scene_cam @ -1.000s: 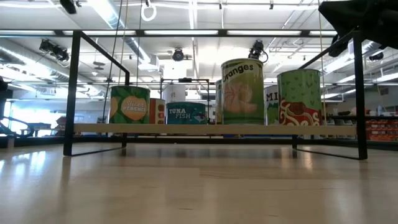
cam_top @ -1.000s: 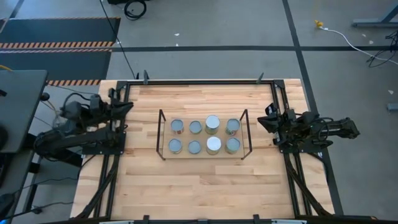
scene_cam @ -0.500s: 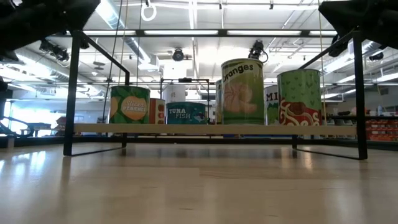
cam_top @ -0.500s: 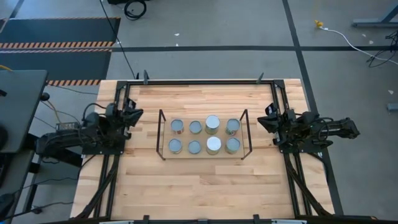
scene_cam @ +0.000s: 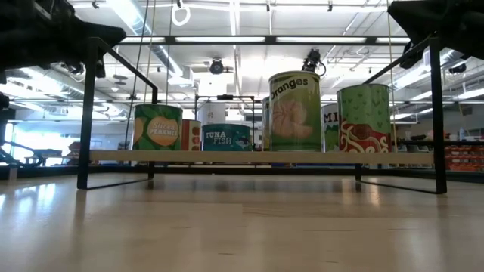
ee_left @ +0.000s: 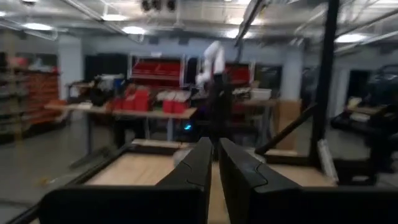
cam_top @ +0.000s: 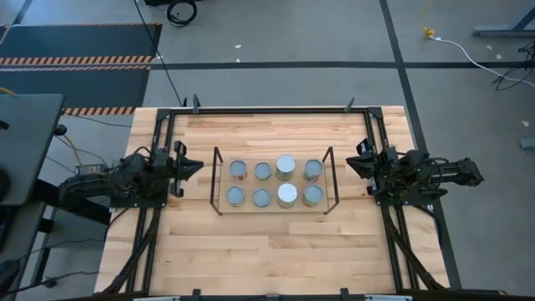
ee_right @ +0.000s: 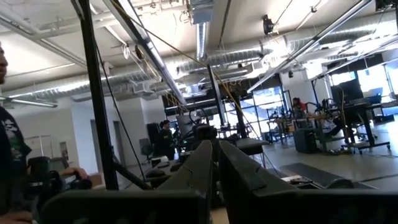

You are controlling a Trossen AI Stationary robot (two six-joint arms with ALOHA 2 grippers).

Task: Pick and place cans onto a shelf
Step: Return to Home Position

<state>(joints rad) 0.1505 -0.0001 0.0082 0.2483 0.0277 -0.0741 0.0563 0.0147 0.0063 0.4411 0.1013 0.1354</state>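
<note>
Eight cans (cam_top: 262,170) stand on the black-framed wooden shelf (cam_top: 333,180) in the middle of the wooden counter (cam_top: 267,251), in two rows of four. All are upright, each close beside its neighbour. Most tops are silvery grey-blue. The white-topped can (cam_top: 287,195) stands third from the left in the row nearer the bottom of the frame.

In the low view the oranges can (scene_cam: 294,111) is the tallest, right of centre. A green can with a red pattern (scene_cam: 363,119) stands to its right and a tuna fish can (scene_cam: 226,137) to its left. The can at the far left (scene_cam: 157,127) may be labelled peaches, but its lettering is too soft to be sure.

The left gripper (cam_top: 194,165) hangs just off the shelf's left end frame, its tip pointing at the shelf. Its own wrist view shows the two dark fingers (ee_left: 202,163) drawn together with only a thin slit between them, holding nothing.

The right gripper (cam_top: 351,163) sits just off the shelf's right end frame, also pointing inward. Its fingers (ee_right: 200,163) are likewise pressed nearly together and empty.

Neither gripper touches the shelf or a can. The left arm (cam_top: 100,186) reaches in from the frame's left and the right arm (cam_top: 435,174) from its right.

In the right wrist view a person (ee_right: 9,162) shows at the frame's left edge, beyond the counter.
</note>
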